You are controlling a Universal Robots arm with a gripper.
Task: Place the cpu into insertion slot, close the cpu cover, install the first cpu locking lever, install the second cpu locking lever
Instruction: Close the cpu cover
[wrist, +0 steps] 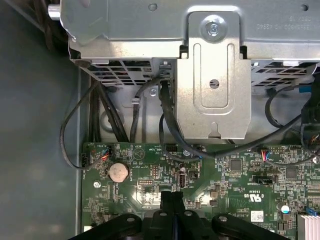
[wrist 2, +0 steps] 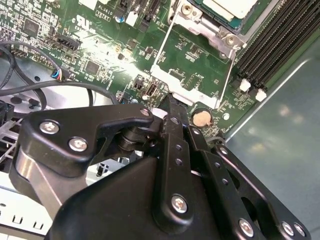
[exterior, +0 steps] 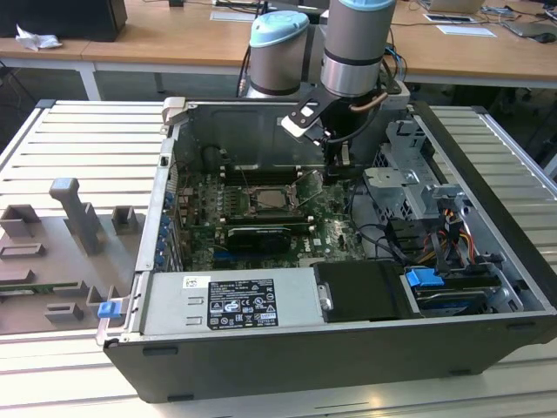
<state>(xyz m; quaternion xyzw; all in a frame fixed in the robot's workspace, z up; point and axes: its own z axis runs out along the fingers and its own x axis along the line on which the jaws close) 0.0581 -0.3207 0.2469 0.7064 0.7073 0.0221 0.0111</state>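
The cpu (exterior: 265, 198) lies flat in the insertion slot (exterior: 246, 209) on the green board, its pale top (wrist 2: 231, 7) showing inside the metal rim. The cpu cover (wrist 2: 165, 75), a silvery frame with a cut-out centre, stands swung open beside the slot on the exterior view's right (exterior: 310, 186). My gripper (wrist 2: 170, 106) is shut with nothing between its black fingers (wrist: 166, 200). Its tip is at the free edge of the raised cover, just above the board. A thin metal rod (wrist 2: 229, 75) runs along one side of the cover.
Long black memory slots (wrist 2: 272, 45) flank the socket. A coin battery (wrist: 119, 172) and loose black cables (wrist: 167, 125) lie near the fingertips, below a metal drive cage (wrist: 212, 75). A black card (exterior: 257, 237) and the power supply (exterior: 235, 300) sit nearer the case front.
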